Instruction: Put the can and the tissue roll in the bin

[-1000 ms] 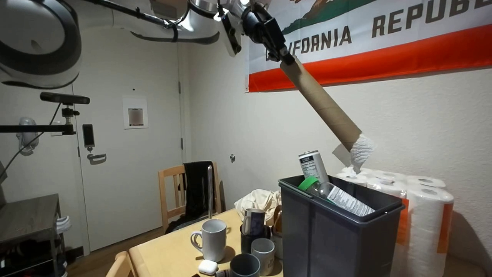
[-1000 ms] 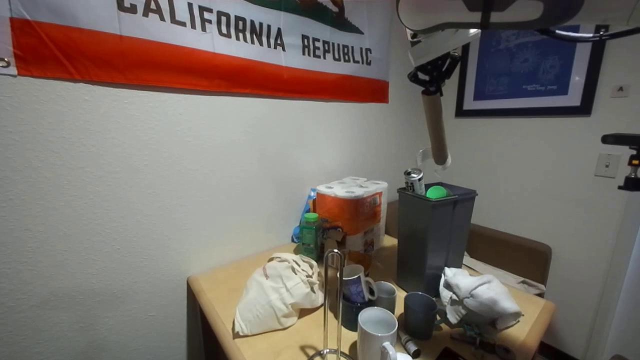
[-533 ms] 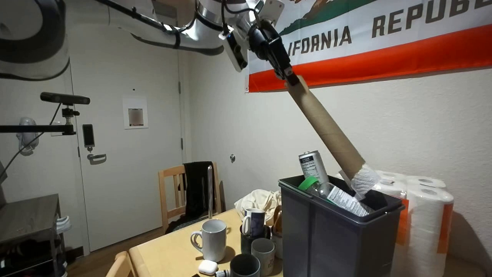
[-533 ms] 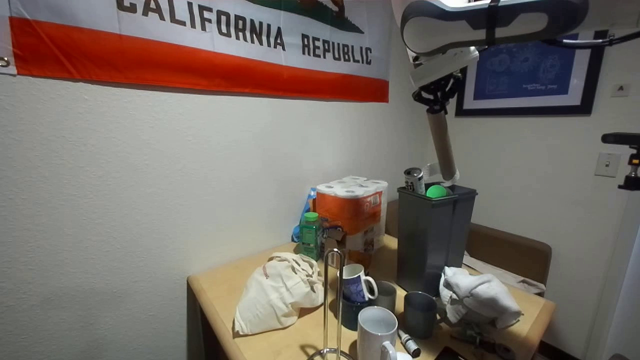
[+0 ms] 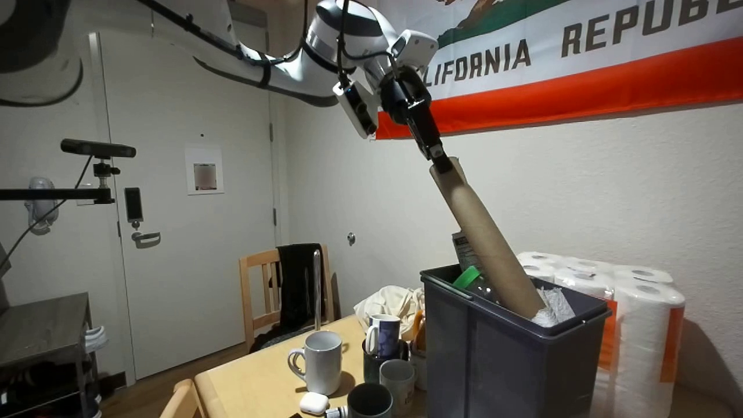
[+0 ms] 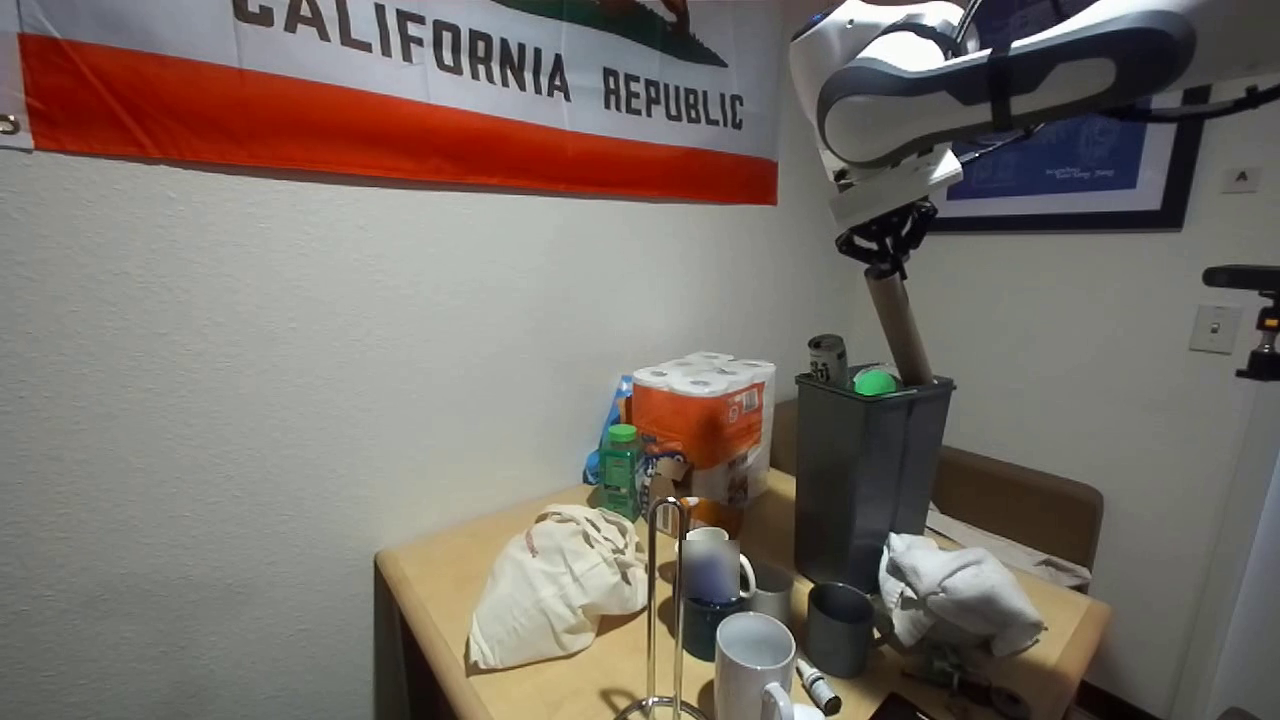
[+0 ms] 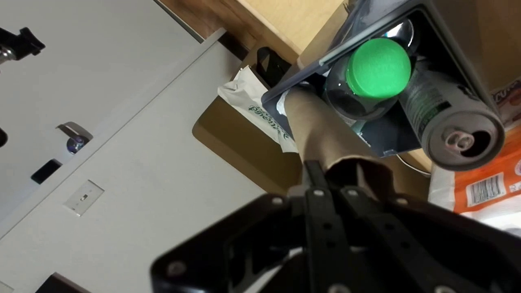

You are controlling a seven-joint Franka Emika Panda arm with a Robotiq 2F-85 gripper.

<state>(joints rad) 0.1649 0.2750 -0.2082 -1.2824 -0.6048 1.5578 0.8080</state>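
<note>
1. The tissue roll [image 5: 490, 241] is a long brown tube with a bit of white tissue at its low end. It leans. The low end is down inside the bin [image 5: 505, 360], and the top end sticks up well above the rim.
2. My pincer [image 5: 443, 165] is squeezed tight, with just thin cardboard in its nip. It has hold of the roll by the edge of its top end.
3. The can [image 7: 452, 122] is in the bin too. It is tipped, and its top pokes up past the rim (from my wrist I see the little drinking hole). In an exterior view the roll hides part of it.
4. Between the can and the roll is a see-through jar [image 7: 346, 97] with a green lid [image 7: 378, 67]. I cannot tell if the roll touches it.
5. The bin is tall and dark, and it stands on a wooden table [image 5: 255, 377]. A big pack of paper rolls [image 6: 700, 420] with orange wrap stands near it, by the wall [image 6: 200, 400].
6. On the table I also see a tall pale mug [image 5: 325, 363], a dark mug [image 6: 840, 630] near the bin, and a shiny metal stand [image 6: 652, 600].
7. A cream cloth bag [image 6: 560, 590] sits near a table edge, close to a green bottle [image 6: 620, 475]. A crumpled white cloth [image 6: 960, 600] lies near the bin.
8. On the wall hangs a flag [image 6: 400, 130] with a red stripe.
</note>
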